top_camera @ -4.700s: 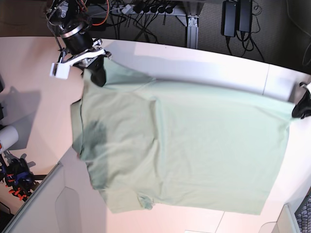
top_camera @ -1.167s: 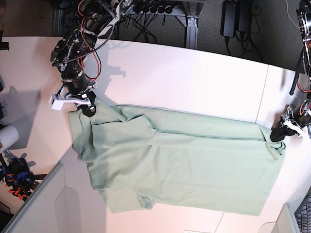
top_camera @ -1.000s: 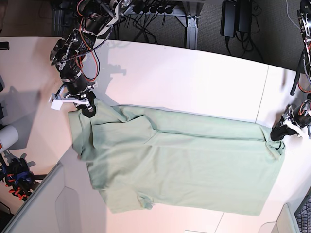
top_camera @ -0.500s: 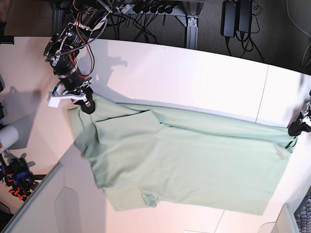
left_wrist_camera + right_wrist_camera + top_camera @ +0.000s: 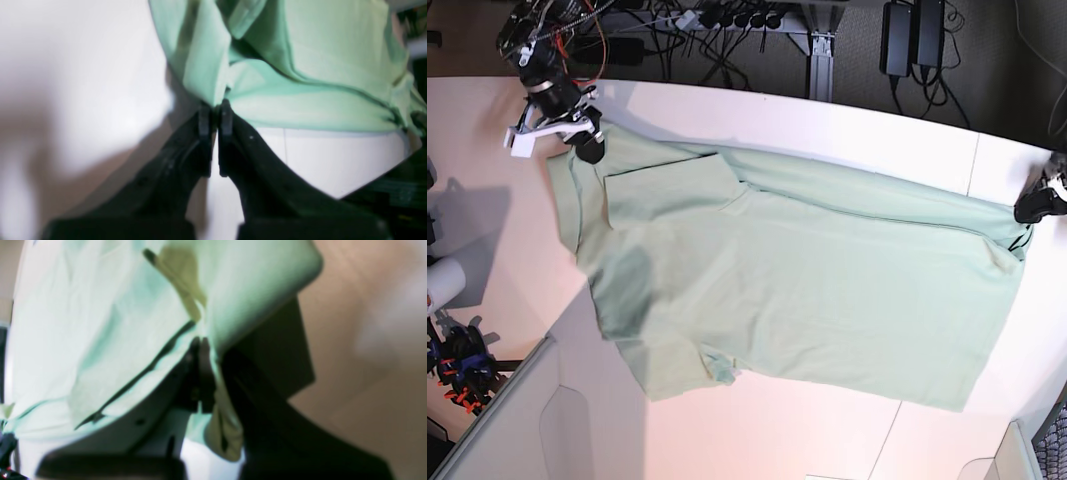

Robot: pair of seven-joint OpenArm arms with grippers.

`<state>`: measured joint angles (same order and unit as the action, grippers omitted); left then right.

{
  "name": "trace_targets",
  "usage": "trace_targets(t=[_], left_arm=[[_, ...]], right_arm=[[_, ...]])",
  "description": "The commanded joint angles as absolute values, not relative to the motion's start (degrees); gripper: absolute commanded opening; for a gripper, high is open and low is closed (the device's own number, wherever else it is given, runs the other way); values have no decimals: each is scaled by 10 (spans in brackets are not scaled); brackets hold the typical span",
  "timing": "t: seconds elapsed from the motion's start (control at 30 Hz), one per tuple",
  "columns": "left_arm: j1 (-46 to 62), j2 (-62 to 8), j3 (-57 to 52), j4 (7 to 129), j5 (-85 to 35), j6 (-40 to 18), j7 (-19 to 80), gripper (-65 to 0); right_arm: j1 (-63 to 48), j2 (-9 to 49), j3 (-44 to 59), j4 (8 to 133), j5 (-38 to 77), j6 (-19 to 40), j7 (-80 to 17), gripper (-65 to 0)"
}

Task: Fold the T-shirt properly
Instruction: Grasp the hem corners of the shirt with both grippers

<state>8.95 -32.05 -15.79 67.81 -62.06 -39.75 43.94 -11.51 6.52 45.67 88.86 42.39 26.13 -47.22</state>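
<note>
So the T-shirt (image 5: pixel 807 280) is spread across the white worktop (image 5: pixel 847 130), mint green, running lengthwise from left to right in the base view; most of it lies flat, with one sleeve (image 5: pixel 672 185) folded over near the top left and another sleeve (image 5: pixel 712 365) poking out at the lower edge.

Right end effector (image 5: pixel 587 148) sits at the shirt's top-left corner in the base view; its fingers are pressed together with a pinch of fabric between them; the right wrist view shows it up close (image 5: pixel 200 350), cloth bunched at the tips and a flap hanging down past them, though it's pretty blurry.

Left end effector (image 5: pixel 1032 207) is over at the far right edge, at the shirt's upper right corner; the left wrist view shows the two dark fingers (image 5: pixel 215 113) squeezed nearly flush, nipping a fold of the green cloth right at the tips; the fabric fans out and creases from that point.

The top edge between the two looks pulled fairly straight; cables and power bricks (image 5: pixel 917 40) sit behind the worktop.
</note>
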Motion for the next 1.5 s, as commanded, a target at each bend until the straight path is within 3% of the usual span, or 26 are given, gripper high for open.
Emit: trace_targets(t=[0.0, 0.37, 0.87, 0.9, 1.0, 1.07, 1.47], left_arm=[[103, -333, -167, 704, -619, -400, 440, -650], [203, -332, -182, 792, -615, -400, 439, -650], [230, -332, -181, 792, -614, -400, 419, -648], [230, -332, -181, 792, -614, -400, 413, -595], [231, -332, -181, 792, -593, -400, 401, -455], [231, -332, -181, 792, -580, -400, 401, -390], [257, -349, -313, 867, -620, -400, 413, -370]], right_arm=[[-124, 80, 460, 905, 431, 264, -459, -650], [-172, 145, 460, 921, 426, 263, -456, -650], [-191, 143, 460, 921, 424, 263, -454, -650], [-191, 142, 460, 921, 424, 263, -454, -647], [-191, 143, 460, 921, 417, 263, -454, -397], [-191, 143, 460, 921, 411, 263, -450, -313], [-159, 163, 516, 926, 411, 262, -436, -305]])
